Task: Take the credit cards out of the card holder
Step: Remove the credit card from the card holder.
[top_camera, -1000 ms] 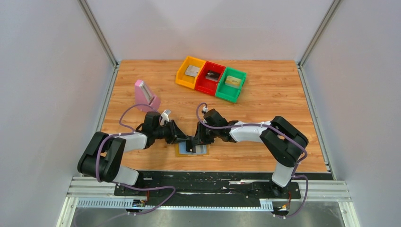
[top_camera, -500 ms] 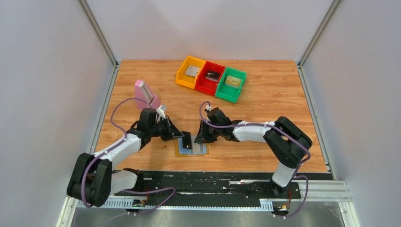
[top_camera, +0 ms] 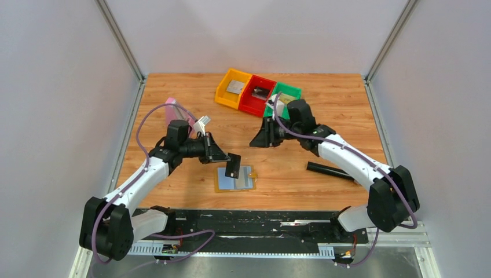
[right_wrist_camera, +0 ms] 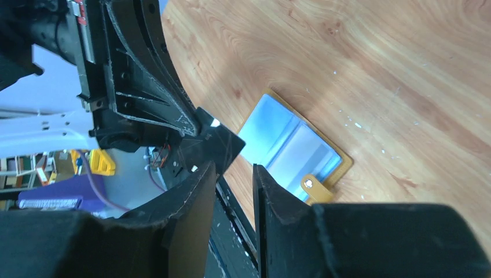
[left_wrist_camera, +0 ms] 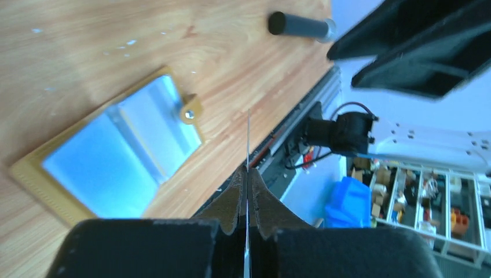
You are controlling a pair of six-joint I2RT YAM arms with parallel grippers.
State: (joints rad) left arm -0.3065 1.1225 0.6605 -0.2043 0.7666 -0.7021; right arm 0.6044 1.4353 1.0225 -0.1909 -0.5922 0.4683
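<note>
A pink block (top_camera: pixel 172 110) stood behind the left arm, back and to the left of the left pincer (top_camera: pixel 224 157). That pincer hung above the tabletop (top_camera: pixel 324 127) with its fingers (left_wrist_camera: pixel 231 200) pressed together on a dark grey card (top_camera: pixel 233 165). The card stuck out past the fingertips, clear of the wood, and showed in the left wrist view only as a thin edge. Just below and slightly to the right of this pincer, the card holder (top_camera: pixel 235 179) lay open and flat on the tabletop, light blue inside facing up, with the mustard border around it. Its small tan tab (left_wrist_camera: pixel 190 110) pointed to the right.

Well beyond the left pincer, at the far side of the tabletop, sat a row of three bins: yellow (top_camera: pixel 231 88), red (top_camera: pixel 257 94) and green (top_camera: pixel 288 92). A silver-grey card (top_camera: pixel 234 87) lay in the yellow one.

The right pincer (top_camera: pixel 255 142) hovered in front of the bins, up and to the right of the card holder and well apart from it. Its fingers (right_wrist_camera: pixel 269 191) stood slightly apart, with nothing between them. A black rod (top_camera: pixel 330 170) lay on the tabletop to the right of this pincer, under the right arm.
</note>
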